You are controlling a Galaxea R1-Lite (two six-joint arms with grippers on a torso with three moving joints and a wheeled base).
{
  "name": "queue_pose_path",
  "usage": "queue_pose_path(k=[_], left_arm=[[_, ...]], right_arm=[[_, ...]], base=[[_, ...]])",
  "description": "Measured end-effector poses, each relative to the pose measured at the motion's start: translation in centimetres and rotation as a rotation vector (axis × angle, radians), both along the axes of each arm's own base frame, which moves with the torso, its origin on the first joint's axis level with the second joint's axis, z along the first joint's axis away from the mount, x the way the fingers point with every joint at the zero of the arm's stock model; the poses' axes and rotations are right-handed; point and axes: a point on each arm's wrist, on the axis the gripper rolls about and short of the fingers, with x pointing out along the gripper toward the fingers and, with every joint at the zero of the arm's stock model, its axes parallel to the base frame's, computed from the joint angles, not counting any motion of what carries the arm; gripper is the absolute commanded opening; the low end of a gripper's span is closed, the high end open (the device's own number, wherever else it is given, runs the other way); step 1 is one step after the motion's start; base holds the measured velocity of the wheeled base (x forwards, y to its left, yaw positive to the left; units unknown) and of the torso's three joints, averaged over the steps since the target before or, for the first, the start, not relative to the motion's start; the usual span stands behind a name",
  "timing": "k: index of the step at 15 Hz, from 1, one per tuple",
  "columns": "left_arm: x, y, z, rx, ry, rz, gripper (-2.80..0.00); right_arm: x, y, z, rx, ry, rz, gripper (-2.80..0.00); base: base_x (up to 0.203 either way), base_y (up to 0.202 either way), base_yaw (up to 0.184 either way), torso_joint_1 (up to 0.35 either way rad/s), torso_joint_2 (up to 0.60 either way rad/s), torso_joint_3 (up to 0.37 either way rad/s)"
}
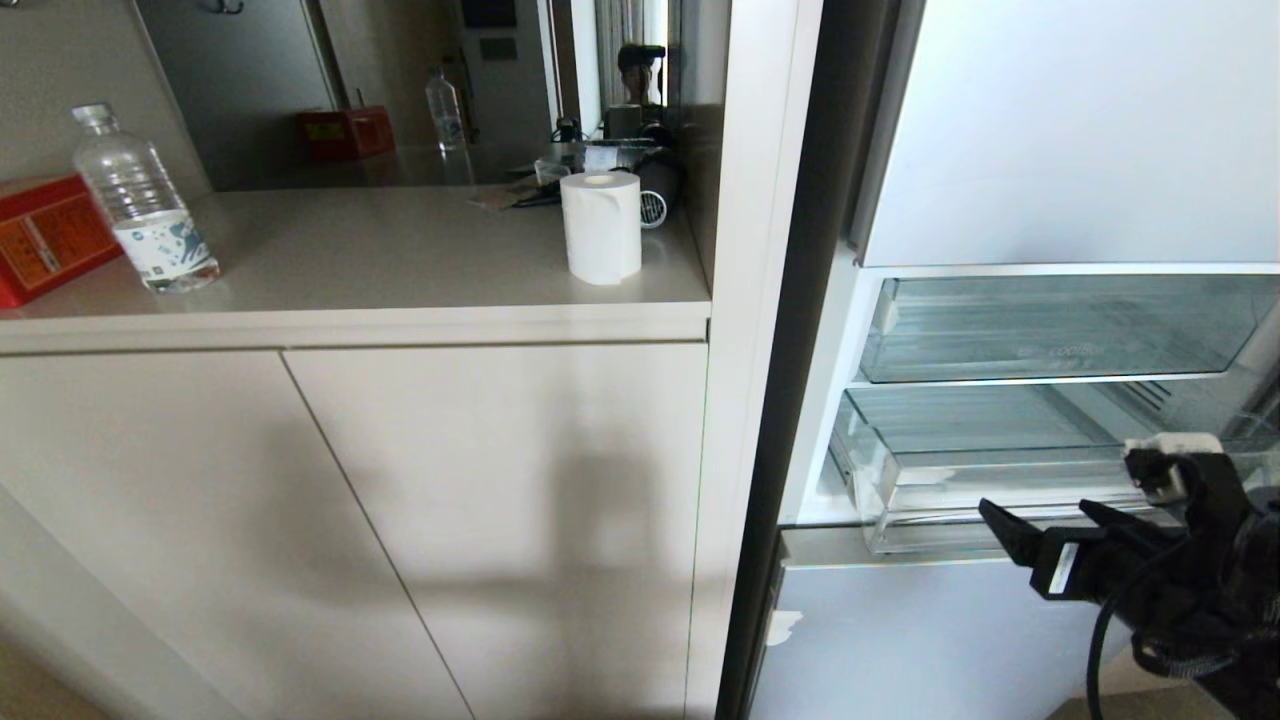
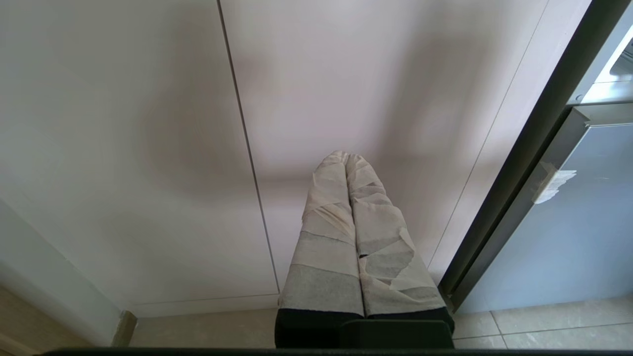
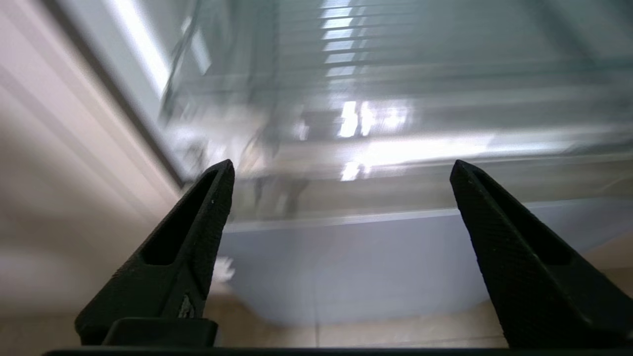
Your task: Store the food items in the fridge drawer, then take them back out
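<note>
R gripper (image 1: pixel 1040 520) lower right, jaws wide, empty, just in front of fridge drawer (image 1: pixel 900 500); L gripper (image 2: pixel 346 157) pinched together.

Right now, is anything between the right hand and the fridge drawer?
Nothing visible. The right hand, fingers spread and empty, faces the clear fridge drawer with only open air between them. No food items show.

Access to the fridge drawer (image 1: pixel 1000 470) is left open above its front lip, bounded overhead by the upper clear bin (image 1: pixel 1060 330).
</note>
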Motion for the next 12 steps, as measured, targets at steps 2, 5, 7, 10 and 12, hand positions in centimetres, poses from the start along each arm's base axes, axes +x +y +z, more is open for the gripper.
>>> queue_pose_path(k=[2,5,7,10,12], left_arm=[[0.0,0.0,0.0,0.000,0.000,0.000,-2.80],[0.0,0.0,0.0,0.000,0.000,0.000,-2.80],[0.0,0.0,0.0,0.000,0.000,0.000,-2.80],[0.0,0.0,0.0,0.000,0.000,0.000,-2.80],[0.0,0.0,0.0,0.000,0.000,0.000,-2.80]], right_arm=[[1.5,-1.6,1.9,0.002,-0.014,-0.050,0.00],[3.9,-3.9,4.4,0.018,0.019,-0.060,0.00],[5.8,-5.1,5.7,0.022,0.066,-0.060,0.00],[9.0,-6.7,6.2,0.000,0.156,-0.070,0.00],[10.8,-7.3,5.4,-0.038,0.229,-0.060,0.00]], base=[[0.000,0.000,0.000,0.000,0.00,0.000],[0.000,0.000,0.000,0.000,0.00,0.000],[0.000,0.000,0.000,0.000,0.00,0.000],[0.000,0.000,0.000,0.000,0.00,0.000],[0.000,0.000,0.000,0.000,0.00,0.000]])
